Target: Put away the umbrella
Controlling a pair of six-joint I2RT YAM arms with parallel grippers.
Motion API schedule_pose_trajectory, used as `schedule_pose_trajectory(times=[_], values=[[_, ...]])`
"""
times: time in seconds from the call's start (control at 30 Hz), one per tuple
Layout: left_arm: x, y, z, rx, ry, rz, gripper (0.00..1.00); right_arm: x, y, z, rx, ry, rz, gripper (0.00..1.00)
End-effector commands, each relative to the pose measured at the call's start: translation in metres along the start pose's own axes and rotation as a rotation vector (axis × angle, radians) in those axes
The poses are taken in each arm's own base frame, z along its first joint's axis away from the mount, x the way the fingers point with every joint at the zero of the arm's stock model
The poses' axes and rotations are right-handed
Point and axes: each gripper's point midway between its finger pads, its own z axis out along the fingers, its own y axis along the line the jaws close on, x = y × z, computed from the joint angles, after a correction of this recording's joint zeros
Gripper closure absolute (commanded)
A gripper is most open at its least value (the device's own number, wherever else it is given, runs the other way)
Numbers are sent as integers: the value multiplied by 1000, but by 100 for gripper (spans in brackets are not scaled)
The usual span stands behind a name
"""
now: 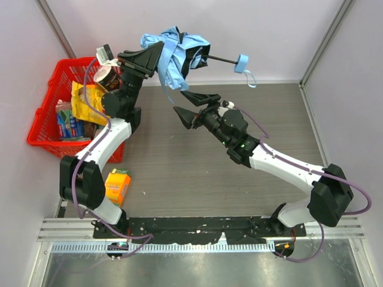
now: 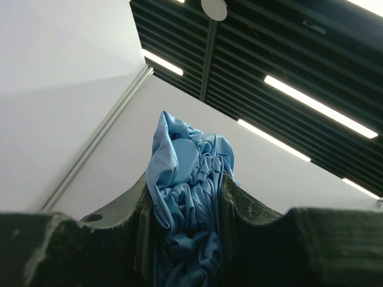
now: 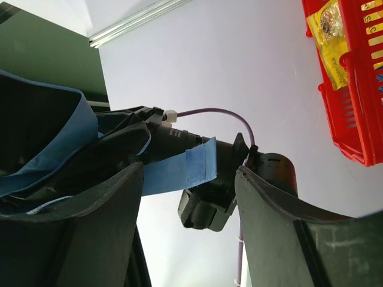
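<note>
Over table point(image 1: 179, 167), left gripper point(image 1: 157, 60) clamps umbrella point(image 1: 179, 49)

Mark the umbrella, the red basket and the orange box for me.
umbrella point(image 1: 175, 52), top external view, on the bunched blue fabric.
red basket point(image 1: 54, 148), top external view, on its near wall.
orange box point(image 1: 117, 185), top external view, on its top face.

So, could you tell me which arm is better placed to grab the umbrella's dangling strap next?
Likely right: the right gripper is open with the strap between its fingers; the left gripper clamps the umbrella.
</note>
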Motion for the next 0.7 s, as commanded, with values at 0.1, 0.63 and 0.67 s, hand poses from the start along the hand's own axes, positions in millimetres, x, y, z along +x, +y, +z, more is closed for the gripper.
schedule_pose_trajectory(times=[0.1, 0.63, 0.67], values=[[-28, -96, -2, 315, -104, 74, 100, 9, 41, 1, -96, 21, 295, 34], [-57, -90, -6, 276, -231, -78, 100, 36, 40, 17, -144, 240, 202, 34], [-58, -87, -7, 271, -237, -94, 100, 37, 43, 17, -149, 240, 197, 34]])
